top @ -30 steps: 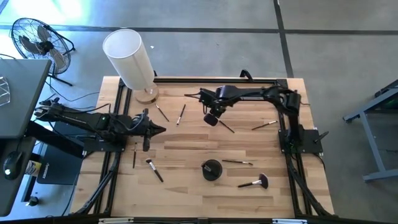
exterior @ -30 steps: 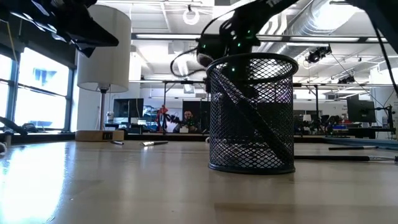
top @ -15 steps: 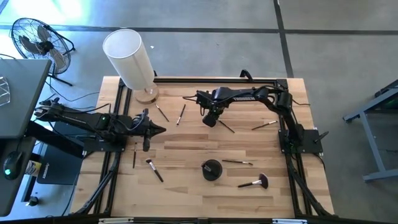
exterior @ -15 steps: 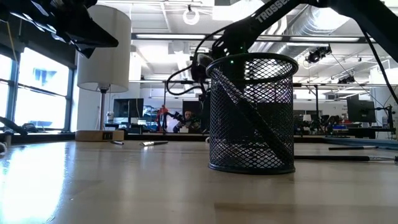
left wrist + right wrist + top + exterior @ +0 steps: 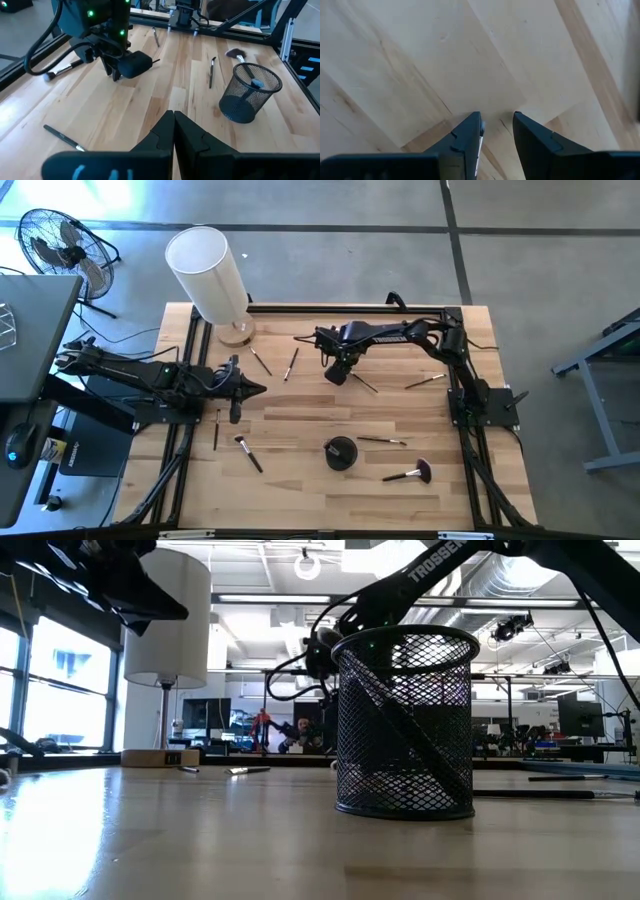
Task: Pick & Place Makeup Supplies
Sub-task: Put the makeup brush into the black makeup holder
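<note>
We see the right gripper [image 5: 496, 125] parted, empty over pale grained wood, the left gripper [image 5: 173, 131] clenched, and the black mesh cup [image 5: 404, 723] holding a slanted handle.

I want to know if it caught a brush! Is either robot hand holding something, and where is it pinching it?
Nothing is held. The right gripper is open over bare wood, and the left gripper is shut on nothing.

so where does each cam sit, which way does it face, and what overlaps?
High: overhead, straight down on the table; both arms.
Low: tabletop height, level past the mesh cup into the room; arms overhead.
Left wrist: past the shut left gripper toward the right gripper.
Right wrist: down at bare wood past the open right gripper's fingers.
Shared: high, low and left wrist views all show the mesh cup.
</note>
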You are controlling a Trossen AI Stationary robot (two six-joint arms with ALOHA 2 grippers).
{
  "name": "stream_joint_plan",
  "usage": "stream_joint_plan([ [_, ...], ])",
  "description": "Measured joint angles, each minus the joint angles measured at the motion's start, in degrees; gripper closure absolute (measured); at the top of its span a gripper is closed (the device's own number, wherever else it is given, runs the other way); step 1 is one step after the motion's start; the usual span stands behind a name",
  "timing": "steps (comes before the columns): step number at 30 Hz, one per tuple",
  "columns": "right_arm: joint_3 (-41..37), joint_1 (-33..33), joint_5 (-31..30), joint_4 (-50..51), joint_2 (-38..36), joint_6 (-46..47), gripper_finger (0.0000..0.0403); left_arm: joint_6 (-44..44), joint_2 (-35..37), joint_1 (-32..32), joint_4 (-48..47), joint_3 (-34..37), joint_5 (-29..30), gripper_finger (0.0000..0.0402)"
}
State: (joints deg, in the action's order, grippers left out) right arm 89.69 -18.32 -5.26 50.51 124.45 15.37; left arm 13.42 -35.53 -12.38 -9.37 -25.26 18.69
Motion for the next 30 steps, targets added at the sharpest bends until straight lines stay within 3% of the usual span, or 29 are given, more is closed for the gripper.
stream_joint_plan([
  [7, -0.1, 0.6, 2.4, 0.5, 0.1, 0.2, 0.0300, 0.6, 0.0, 0.0, -1.1, 0.0, -0.1, 0.0401],
  [14, -0.2, 1.5, 4.6, 0.9, 0.2, 2.4, 0.0393, 0.6, 0.0, 0.0, -1.1, 0.0, -0.1, 0.0401],
  [30, -0.4, 1.9, 1.7, 3.3, -6.1, 3.9, 0.0402, 0.6, 0.0, 0.0, -1.6, 0.0, -1.4, 0.0401],
])
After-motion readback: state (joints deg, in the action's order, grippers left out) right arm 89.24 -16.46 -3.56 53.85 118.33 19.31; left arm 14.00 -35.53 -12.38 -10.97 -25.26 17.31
